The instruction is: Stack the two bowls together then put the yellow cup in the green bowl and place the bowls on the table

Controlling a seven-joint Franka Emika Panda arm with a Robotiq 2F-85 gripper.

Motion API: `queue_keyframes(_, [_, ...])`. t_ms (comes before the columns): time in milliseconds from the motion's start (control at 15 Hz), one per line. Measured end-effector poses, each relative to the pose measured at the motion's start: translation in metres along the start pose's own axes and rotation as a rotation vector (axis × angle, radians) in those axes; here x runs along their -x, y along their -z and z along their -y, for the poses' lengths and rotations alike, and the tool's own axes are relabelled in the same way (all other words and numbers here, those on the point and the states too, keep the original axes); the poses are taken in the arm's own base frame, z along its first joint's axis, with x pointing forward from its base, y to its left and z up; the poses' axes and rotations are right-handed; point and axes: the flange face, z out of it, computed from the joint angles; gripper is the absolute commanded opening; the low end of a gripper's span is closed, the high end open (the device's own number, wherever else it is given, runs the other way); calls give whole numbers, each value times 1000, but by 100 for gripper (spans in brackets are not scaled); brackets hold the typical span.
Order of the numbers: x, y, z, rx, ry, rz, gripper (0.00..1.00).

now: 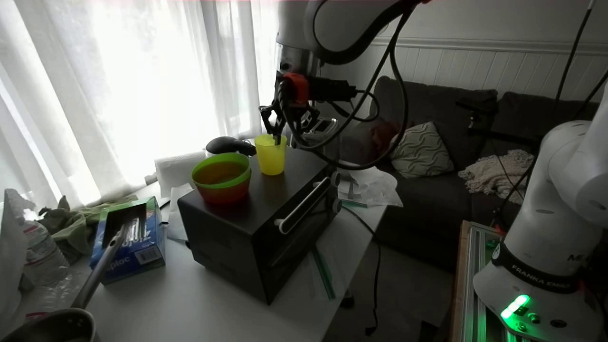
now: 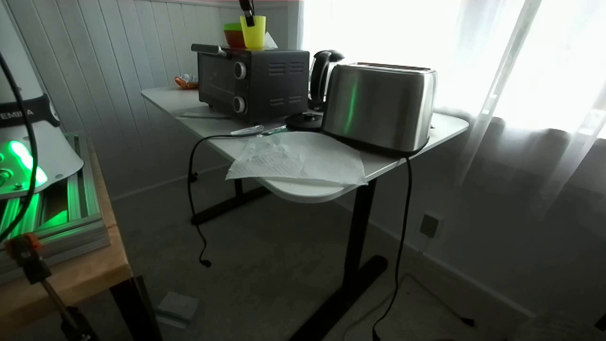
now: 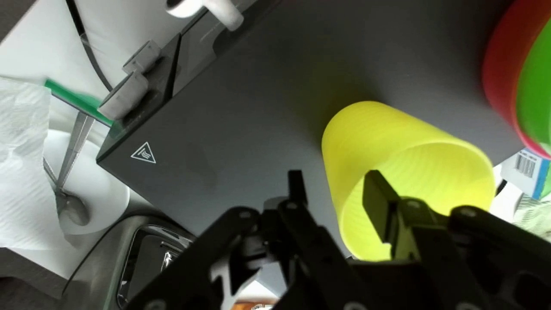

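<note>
The yellow cup (image 1: 270,161) stands upright on top of the black appliance (image 1: 223,256). It also shows in an exterior view (image 2: 256,35) and in the wrist view (image 3: 359,129). The green bowl (image 1: 223,158) sits inside the pink bowl (image 1: 223,194), beside the cup on the appliance. In the wrist view the green bowl (image 3: 533,94) and pink bowl (image 3: 501,64) are cut off at the right edge. My gripper (image 3: 335,185) is open over the cup's rim. One finger is inside the cup and one is outside, with a gap to the wall. The table (image 1: 190,304) lies below the appliance.
A blue box (image 1: 130,263) and a pan (image 1: 52,327) are on the table in front of the appliance. A steel toaster (image 2: 378,104) stands at its far end. A black kettle handle (image 2: 321,78) and a paper towel roll (image 1: 178,168) are behind.
</note>
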Motion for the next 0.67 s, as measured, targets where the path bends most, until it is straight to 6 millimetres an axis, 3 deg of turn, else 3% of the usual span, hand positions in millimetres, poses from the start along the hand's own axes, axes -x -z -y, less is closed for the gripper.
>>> queue_keyframes(67, [1, -1, 1, 1, 1, 2, 4])
queue_keyframes(267, [3, 1, 3, -4, 9, -1, 0])
queue_keyframes(467, [8, 10, 9, -29, 29, -17, 3])
queue_keyframes(667, [14, 32, 17, -83, 57, -62, 3])
